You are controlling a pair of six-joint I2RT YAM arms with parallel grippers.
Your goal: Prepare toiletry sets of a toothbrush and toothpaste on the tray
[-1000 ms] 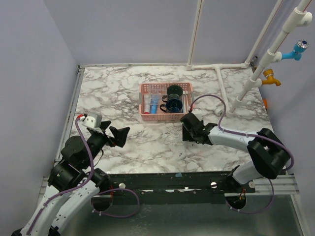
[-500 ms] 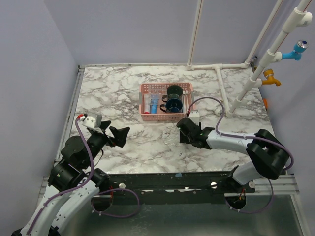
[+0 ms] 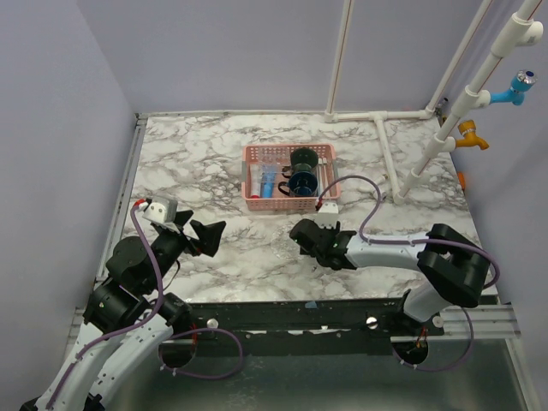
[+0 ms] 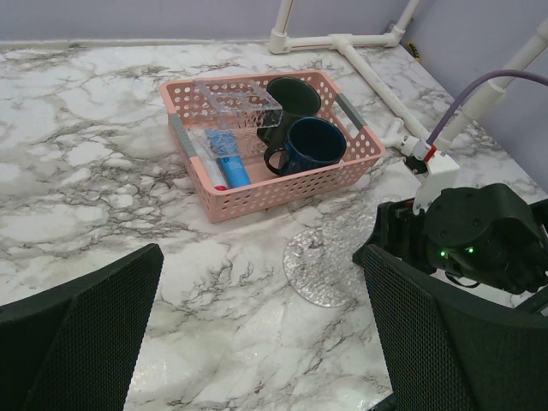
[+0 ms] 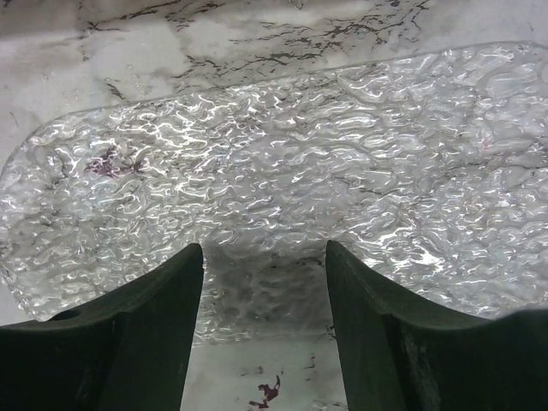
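The clear, bumpy tray (image 5: 274, 154) lies flat on the marble in front of the pink basket (image 4: 282, 184); its rounded end (image 4: 330, 265) shows in the left wrist view. My right gripper (image 5: 264, 248) is low at the tray's near edge, open, its fingers apart over the rim with nothing clamped. The basket holds a navy mug (image 4: 315, 141), a dark green mug (image 4: 291, 94) and a blue toothpaste tube (image 4: 231, 167). The toothbrush is hidden. My left gripper (image 4: 257, 325) hovers wide open over bare marble at the left (image 3: 208, 235), well away from the tray.
A clear plastic box (image 4: 238, 103) and a pale stick (image 4: 205, 163) also sit in the basket. White pipes (image 3: 381, 137) run along the back right of the table. The right arm (image 3: 385, 248) and its purple cable stretch across the near right.
My right gripper has slid left and nearer the table's front edge, staying low by the tray. The left arm and the basket contents have not moved.
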